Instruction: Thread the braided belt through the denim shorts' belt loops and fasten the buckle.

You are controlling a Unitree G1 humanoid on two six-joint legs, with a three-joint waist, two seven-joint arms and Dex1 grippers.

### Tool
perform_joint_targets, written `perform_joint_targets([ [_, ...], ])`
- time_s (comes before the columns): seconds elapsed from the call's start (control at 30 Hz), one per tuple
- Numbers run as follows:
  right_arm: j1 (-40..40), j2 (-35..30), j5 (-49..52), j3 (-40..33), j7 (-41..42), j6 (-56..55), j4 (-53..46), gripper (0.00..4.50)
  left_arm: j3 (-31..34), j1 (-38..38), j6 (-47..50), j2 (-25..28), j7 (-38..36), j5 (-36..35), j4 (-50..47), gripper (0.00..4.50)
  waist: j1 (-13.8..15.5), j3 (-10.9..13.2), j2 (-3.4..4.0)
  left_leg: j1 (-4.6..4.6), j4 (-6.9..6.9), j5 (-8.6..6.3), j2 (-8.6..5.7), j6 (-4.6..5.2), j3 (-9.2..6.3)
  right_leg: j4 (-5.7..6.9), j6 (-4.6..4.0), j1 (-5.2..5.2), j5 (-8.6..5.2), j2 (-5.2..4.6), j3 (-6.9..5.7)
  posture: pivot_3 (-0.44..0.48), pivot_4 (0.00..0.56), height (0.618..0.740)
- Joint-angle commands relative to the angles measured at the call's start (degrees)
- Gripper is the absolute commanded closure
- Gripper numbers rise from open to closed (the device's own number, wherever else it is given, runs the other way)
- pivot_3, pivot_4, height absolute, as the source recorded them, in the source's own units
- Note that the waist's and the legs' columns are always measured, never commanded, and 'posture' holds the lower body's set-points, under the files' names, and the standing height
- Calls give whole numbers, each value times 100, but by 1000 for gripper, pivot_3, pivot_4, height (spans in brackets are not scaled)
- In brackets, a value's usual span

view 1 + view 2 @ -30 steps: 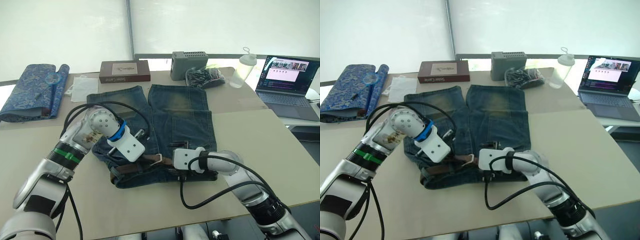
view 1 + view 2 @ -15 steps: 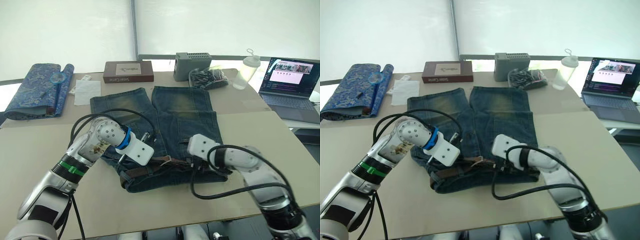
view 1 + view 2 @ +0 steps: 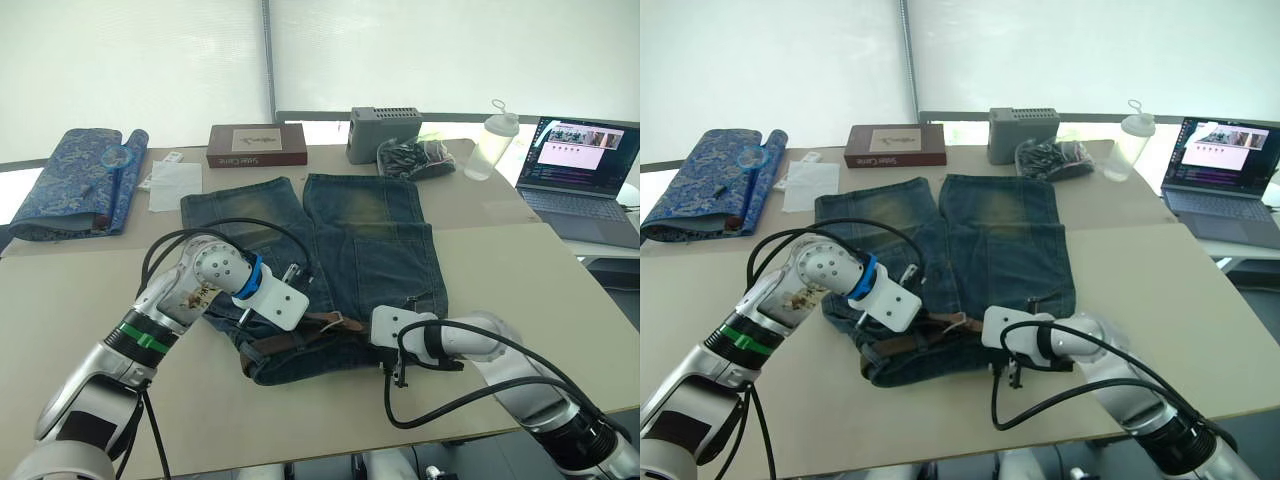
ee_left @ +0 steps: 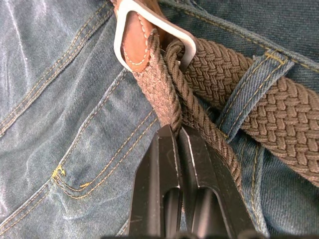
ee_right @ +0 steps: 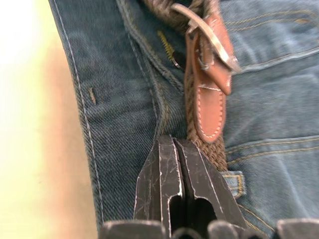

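Nearest you, the right gripper has its fingers pressed together, tips resting on the shorts just beside the belt, holding nothing. The left gripper is pinching the belt's braid just below the buckle, near a loop the belt already runs under. Keep that pinch firm and pull along the waistband, not upward. Open the right fingers before reaching for the buckle. The shorts lie flat on the table, legs pointing away.
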Motion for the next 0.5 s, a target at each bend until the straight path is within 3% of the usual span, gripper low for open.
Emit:
perform_joint_targets([
  [0.03,-82,110,-65,130,-64,-159,138,4470,-63,85,295,-158,-62,-193,-402,4500,0,0,0,0,0,0,0,0,0,0,1,0,-1,0,0,0,150,740],
  [0.23,-85,259,-88,139,-64,-215,215,4470,-139,195,1158,-534,-81,-274,-849,4500,18,0,0,13,0,-1,0,2,-5,0,18,16,-11,0,-1,0,150,740],
  [0.43,-19,470,246,-218,-90,24,-145,4470,-141,239,1478,-553,-87,-222,-856,4500,16,0,0,13,-1,-1,-3,2,-9,-2,18,18,-12,-1,2,0,150,740],
  [0.5,145,388,891,-714,236,400,-652,3896,-123,302,1450,-504,-43,-193,-845,4500,18,0,0,12,-1,-2,-4,2,-10,-1,17,17,-11,-1,1,0,150,740],
])
